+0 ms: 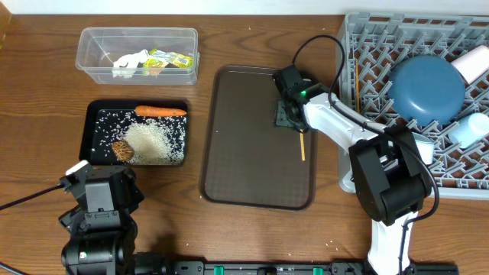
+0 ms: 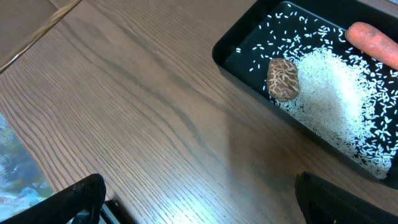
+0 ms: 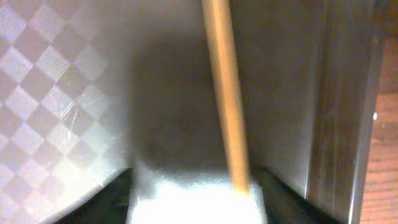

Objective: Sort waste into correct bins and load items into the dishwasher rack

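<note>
One wooden chopstick (image 1: 302, 145) lies on the brown serving tray (image 1: 244, 153). My right gripper (image 1: 289, 113) hangs low over its upper end. In the right wrist view the chopstick (image 3: 225, 93) runs between my right gripper's (image 3: 196, 205) jaws, close to the right finger, with a wide gap left. The black tray (image 1: 95, 114) holds the carrot (image 1: 160, 111), rice (image 1: 153, 141) and a brown lump (image 1: 122, 150). My left gripper (image 2: 199, 205) is open above bare wood beside that tray (image 2: 249, 74). The grey rack (image 1: 367, 46) carries a dark blue dish (image 1: 426, 90).
The clear tub (image 1: 92, 46) at the back left holds crumpled white paper (image 1: 130, 63) and yellow-green wrappers (image 1: 168, 59). In the rack are also a white cup (image 1: 475, 61), a light blue cup (image 1: 467, 130) and a second chopstick (image 1: 356, 84).
</note>
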`<state>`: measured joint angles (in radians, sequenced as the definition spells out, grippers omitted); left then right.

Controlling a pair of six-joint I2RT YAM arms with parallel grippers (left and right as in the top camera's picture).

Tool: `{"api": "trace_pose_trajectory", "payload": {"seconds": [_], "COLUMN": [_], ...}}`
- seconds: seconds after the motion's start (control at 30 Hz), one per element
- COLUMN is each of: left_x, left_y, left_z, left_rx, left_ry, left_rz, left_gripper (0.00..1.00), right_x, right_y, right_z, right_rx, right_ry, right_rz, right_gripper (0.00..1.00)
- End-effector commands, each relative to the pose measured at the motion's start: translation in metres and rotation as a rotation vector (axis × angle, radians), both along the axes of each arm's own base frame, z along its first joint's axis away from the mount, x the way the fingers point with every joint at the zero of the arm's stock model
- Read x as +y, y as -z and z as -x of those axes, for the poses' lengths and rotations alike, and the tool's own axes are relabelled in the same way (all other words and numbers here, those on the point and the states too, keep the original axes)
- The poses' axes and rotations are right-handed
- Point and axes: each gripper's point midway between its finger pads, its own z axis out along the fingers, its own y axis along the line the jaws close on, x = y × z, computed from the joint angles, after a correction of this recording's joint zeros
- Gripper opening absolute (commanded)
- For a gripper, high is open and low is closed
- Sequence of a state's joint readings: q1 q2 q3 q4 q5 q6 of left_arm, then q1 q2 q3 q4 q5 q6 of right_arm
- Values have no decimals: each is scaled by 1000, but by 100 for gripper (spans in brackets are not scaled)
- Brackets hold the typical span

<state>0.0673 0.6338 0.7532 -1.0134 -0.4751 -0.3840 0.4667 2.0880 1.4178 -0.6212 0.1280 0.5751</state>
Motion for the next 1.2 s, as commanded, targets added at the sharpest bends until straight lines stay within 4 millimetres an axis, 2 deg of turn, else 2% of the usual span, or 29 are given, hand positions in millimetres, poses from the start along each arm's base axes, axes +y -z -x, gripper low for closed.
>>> {"api": "trace_pose_trajectory", "payload": {"seconds": [0.0,0.1,0.13,0.27,0.37,0.5,0.6,0.7,0.77,0.8,0.87,0.97,1.07,1.17], "left_x": [1,1,1,1,1,1,1,1,1,1,1,1,1,1], "left_y": [0,0,0,0,0,0,0,0,0,0,0,0,0,0], "left_z": [1,1,1,1,1,1,1,1,1,1,1,1,1,1], "left_rx": [12,12,13,12,13,12,13,12,12,12,12,12,12,12], "left_ry": [4,4,4,4,4,4,4,4,4,4,4,4,4,4], "left_rz": [-15,-15,-15,-15,-15,-15,-15,-15,-15,-15,-15,-15,-15,-15], "left_gripper": [98,98,98,98,98,98,98,98,98,98,98,98,98,98], "right_x": [-2,-2,-3,-1,9,23,18,2,-15,-29,-51,-85,-117,-137], "right_y": [25,25,25,24,15,-21,-58,-99,-127,-145,-170,-198,-207,-201], "right_z": [9,8,8,8,7,-2,-11,-19,-26,-29,-34,-38,-39,-41], "right_rx": [68,67,66,66,67,15,-52,-141,-206,-249,-310,-383,-406,-394], "right_ry": [15,15,16,9,-53,-111,-126,-129,-115,-99,-85,-82,-45,-41], "right_rz": [-7,-7,-4,-10,-57,-148,-173,-186,-192,-194,-193,-176,-147,-115], "right_gripper": [35,7,1,1,1,1,1,1,1,1,1,1,1,1]}}
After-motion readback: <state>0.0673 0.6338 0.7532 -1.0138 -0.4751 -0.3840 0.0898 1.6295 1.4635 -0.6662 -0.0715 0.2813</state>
